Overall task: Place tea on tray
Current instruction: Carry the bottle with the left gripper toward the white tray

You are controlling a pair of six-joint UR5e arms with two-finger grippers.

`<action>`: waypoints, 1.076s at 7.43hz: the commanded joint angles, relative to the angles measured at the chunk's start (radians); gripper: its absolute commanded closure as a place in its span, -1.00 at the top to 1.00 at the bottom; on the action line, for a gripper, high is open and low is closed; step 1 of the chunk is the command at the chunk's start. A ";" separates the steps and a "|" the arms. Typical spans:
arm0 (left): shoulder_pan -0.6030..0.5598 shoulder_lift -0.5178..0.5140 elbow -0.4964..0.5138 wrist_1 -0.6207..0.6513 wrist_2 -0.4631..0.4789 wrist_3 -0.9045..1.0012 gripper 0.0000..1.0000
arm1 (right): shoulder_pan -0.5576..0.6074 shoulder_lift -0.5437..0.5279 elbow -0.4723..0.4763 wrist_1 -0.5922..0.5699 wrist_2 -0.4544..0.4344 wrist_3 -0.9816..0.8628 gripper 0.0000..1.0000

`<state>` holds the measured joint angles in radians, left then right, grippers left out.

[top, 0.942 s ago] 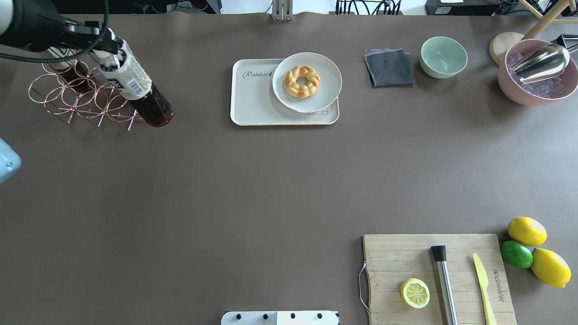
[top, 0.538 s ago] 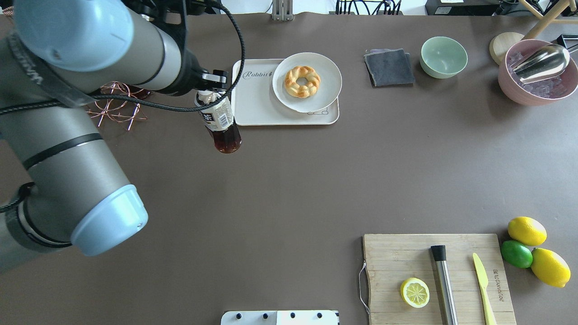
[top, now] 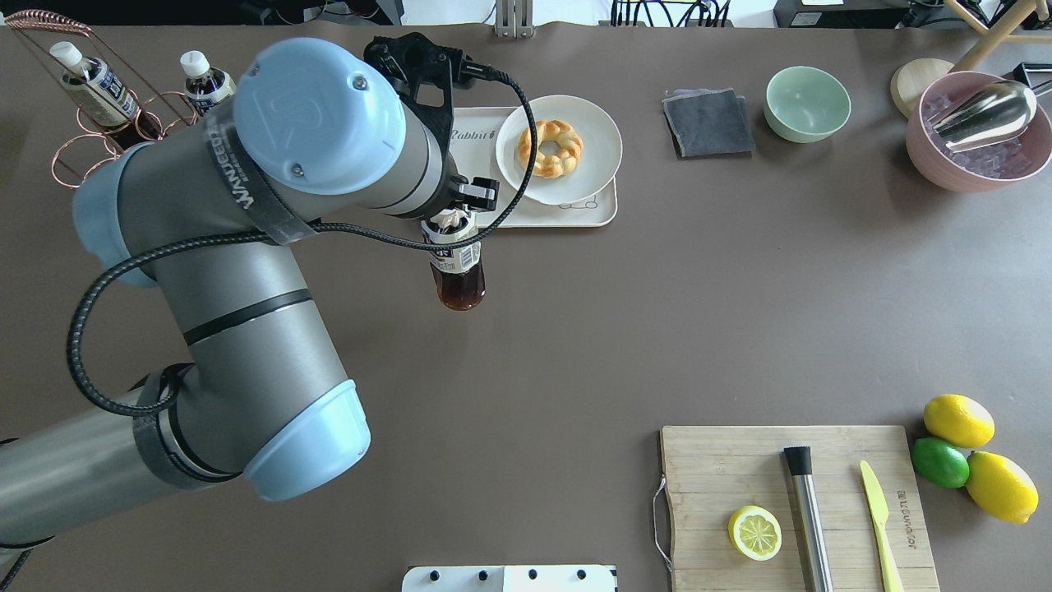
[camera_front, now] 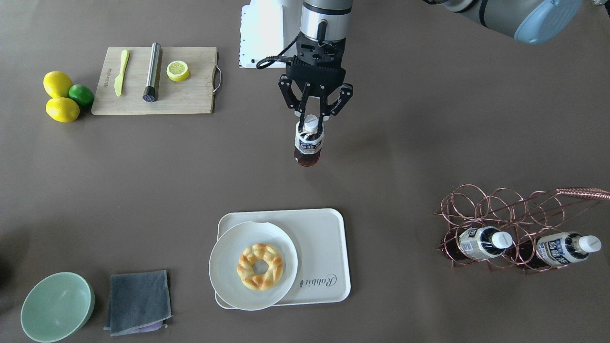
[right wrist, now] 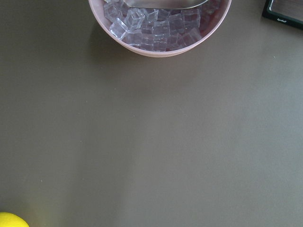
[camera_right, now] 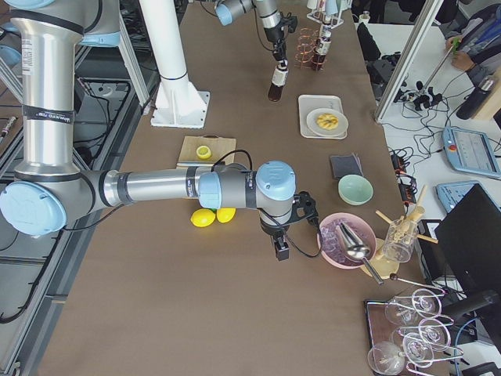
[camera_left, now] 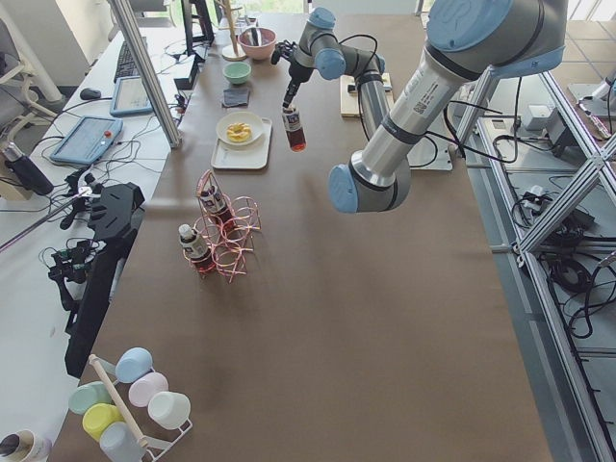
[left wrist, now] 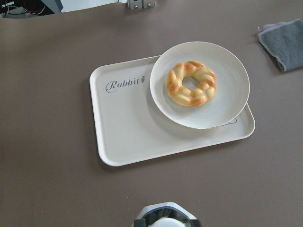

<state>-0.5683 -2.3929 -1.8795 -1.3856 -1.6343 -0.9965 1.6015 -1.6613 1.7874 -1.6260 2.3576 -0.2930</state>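
Observation:
My left gripper [camera_front: 310,125] is shut on the neck of a tea bottle [camera_front: 308,145] with a white cap and dark reddish-brown drink. The bottle hangs upright above the table, on the robot's side of the cream tray [camera_front: 320,238]. In the overhead view the bottle [top: 457,273] hangs just in front of the tray's [top: 534,215] near edge. The left wrist view shows the tray [left wrist: 128,132] ahead and the bottle cap [left wrist: 163,220] at the bottom edge. My right gripper [camera_right: 280,249] shows only in the exterior right view, near the pink bowl; I cannot tell whether it is open or shut.
A round plate [camera_front: 228,267] with a braided donut [camera_front: 259,267] covers the tray's half away from the "Rabbit" script. A copper wire rack [camera_front: 505,209] holds two more tea bottles [camera_front: 481,240]. A cutting board [top: 789,501], lemons, a grey cloth [top: 708,122], a green bowl [top: 808,103] and a pink ice bowl [top: 978,140] lie on the right.
My left arm has carried the tea bottle from the wire rack rightward, past the tray's left corner. The bottle now hangs in front of the tray's near edge.

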 commanded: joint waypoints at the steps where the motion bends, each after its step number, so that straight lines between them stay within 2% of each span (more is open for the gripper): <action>1: 0.039 -0.072 0.089 -0.010 0.001 -0.002 -1.00 | 0.000 0.000 0.000 0.000 0.000 0.000 1.00; 2: 0.057 -0.069 0.097 -0.048 0.002 -0.026 -1.00 | 0.000 -0.001 0.001 -0.002 0.000 0.000 1.00; 4: 0.091 -0.066 0.100 -0.079 0.066 -0.033 -1.00 | 0.000 -0.002 0.000 -0.002 0.000 0.000 1.00; 8: 0.085 -0.055 0.088 -0.084 0.065 -0.022 -1.00 | 0.000 -0.003 0.001 -0.002 0.000 0.002 1.00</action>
<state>-0.4811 -2.4500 -1.7903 -1.4701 -1.5700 -1.0238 1.6015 -1.6640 1.7876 -1.6270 2.3577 -0.2918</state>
